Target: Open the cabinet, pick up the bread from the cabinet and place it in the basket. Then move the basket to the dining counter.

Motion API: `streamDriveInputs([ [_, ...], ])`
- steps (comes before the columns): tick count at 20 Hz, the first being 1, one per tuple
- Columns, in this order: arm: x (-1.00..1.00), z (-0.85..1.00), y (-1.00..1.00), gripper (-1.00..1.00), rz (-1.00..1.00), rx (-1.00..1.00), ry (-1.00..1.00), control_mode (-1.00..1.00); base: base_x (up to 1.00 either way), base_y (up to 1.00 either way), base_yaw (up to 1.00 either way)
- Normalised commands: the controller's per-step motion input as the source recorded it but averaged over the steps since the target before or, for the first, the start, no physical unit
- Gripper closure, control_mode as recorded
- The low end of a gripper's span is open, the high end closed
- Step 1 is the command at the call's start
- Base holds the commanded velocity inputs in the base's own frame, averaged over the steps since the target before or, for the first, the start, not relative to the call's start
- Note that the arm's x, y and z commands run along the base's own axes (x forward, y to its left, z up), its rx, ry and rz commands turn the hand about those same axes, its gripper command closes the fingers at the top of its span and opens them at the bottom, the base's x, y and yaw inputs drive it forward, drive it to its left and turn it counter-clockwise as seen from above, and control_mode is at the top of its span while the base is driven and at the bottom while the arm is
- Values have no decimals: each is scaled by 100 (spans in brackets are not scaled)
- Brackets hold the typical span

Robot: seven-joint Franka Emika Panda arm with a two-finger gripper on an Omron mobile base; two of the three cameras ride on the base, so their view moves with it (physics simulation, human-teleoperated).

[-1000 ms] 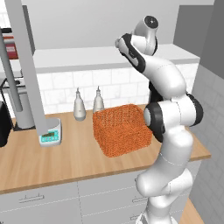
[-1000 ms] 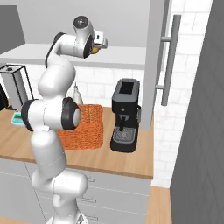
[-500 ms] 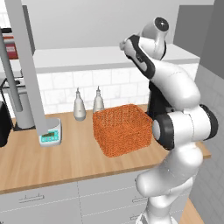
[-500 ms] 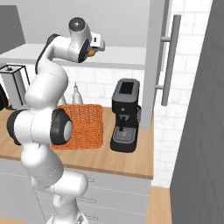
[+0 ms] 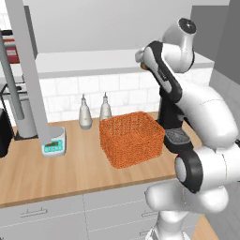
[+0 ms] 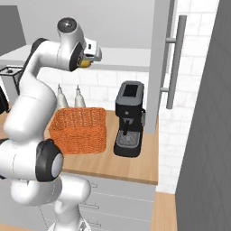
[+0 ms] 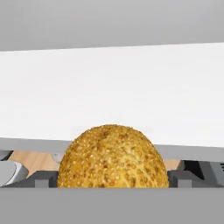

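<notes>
The bread (image 7: 113, 157), a round golden-brown seeded bun, sits between my gripper's (image 7: 113, 180) two fingertips and fills the gap from one to the other; the gripper is shut on it. The bun hangs just in front of the pale shelf edge of the cabinet (image 7: 109, 87). From the base the gripper (image 5: 140, 58) (image 6: 89, 55) is at shelf height with the bread (image 6: 84, 62) tucked against it. The cabinet doors (image 5: 26, 70) (image 6: 162, 67) stand open. Below on the worktop sits the orange woven basket (image 5: 131, 138) (image 6: 79, 131), with nothing visible inside. The dining counter is out of view.
A black coffee machine (image 6: 129, 117) stands right of the basket. Two pale bottles (image 5: 85, 112) (image 5: 105, 108) stand behind it against the tiles, and a small kitchen scale (image 5: 54, 143) sits to its left. The wood worktop (image 5: 56, 173) has free room in front.
The arm's elbow has swung out to the right. The gripper, with the bread in it, has shifted slightly down and away from the shelf.
</notes>
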Motion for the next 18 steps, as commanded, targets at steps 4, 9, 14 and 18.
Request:
streamDriveInputs([
  [4, -100, -67, 0, 100, 0, 0, 15, -100, 0, 0, 0],
  [9, -100, -92, 0, 100, 0, 0, 11, -100, 0, 0, 0],
  [14, -1, -100, 23, 100, 0, 0, 6, -100, 0, 0, 0],
  [18, 46, -96, 13, 100, 0, 0, 12, -100, 0, 0, 0],
])
